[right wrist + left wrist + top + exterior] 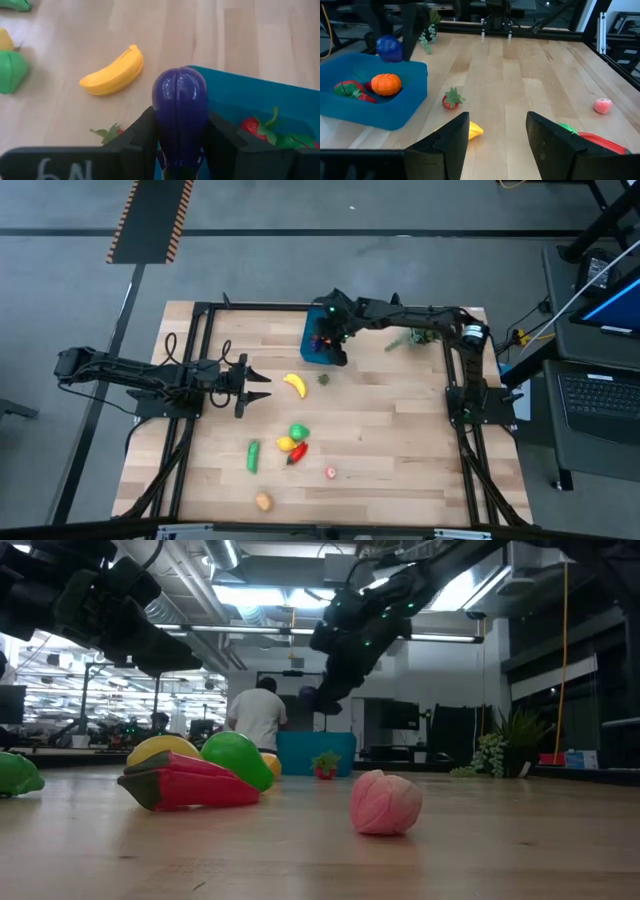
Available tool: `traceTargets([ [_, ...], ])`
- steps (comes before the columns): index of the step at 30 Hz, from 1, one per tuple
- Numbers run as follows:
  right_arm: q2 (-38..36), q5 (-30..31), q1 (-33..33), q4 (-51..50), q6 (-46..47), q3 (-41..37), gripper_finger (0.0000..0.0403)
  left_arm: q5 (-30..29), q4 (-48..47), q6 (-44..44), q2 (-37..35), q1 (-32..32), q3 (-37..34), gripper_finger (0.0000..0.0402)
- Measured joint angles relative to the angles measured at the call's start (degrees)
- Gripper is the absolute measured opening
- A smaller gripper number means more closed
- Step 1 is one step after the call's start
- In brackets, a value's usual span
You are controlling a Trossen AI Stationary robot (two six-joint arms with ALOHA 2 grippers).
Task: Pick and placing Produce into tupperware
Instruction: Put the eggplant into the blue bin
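The teal-blue tupperware [308, 350] stands at the table's far middle, with an orange [386, 84] and red pieces [349, 90] inside. Above it, my right gripper [326, 338] is shut on a purple eggplant [180, 107], also seen in the left wrist view [389, 48]. A yellow banana [294, 385] and a strawberry [451, 98] lie on the table beside the tub. At the table's left, my left gripper [262, 386] waits open, its fingers [451, 137] holding nothing. My right gripper pinches the eggplant's two sides [161, 131] between its two fingers. The eggplant's rounded end [179, 82] sticks out past the fingertips. The fingers slant downward from the table's right. The eggplant is lifted clear, above the tub's rim [235, 82].
More produce lies near the table's front: a green, yellow and red cluster [295, 442], a green cucumber [253, 456], a pink piece [330, 473] and an orange-brown piece [263, 501]. A leafy sprig [408, 338] lies right of the tub. A person [258, 715] stands in the room behind.
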Motion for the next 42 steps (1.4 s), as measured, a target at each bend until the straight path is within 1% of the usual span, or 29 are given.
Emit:
traceTargets([
  [7,6.1,0.0,-0.6,-10.1,-0.2,10.3,0.0123,0.0,-0.4,0.0,0.0,0.0,0.0,0.019],
  [14,12.8,0.1,-1.1,-17.5,-0.9,18.0,0.0123,0.0,-0.4,0.0,0.0,0.0,0.0,0.019],
  [17,14.8,0.0,-1.0,-19.0,-1.6,20.1,0.0123,0.0,-0.4,0.0,0.0,0.0,0.0,0.019],
  [31,15.9,0.0,-1.2,-16.7,-1.4,21.0,0.0123,0.0,-0.6,0.0,0.0,0.0,0.0,0.019],
  [42,15.9,1.0,-1.2,-16.5,0.9,20.7,0.0123,0.0,-0.8,0.0,0.0,0.0,0.0,0.019],
])
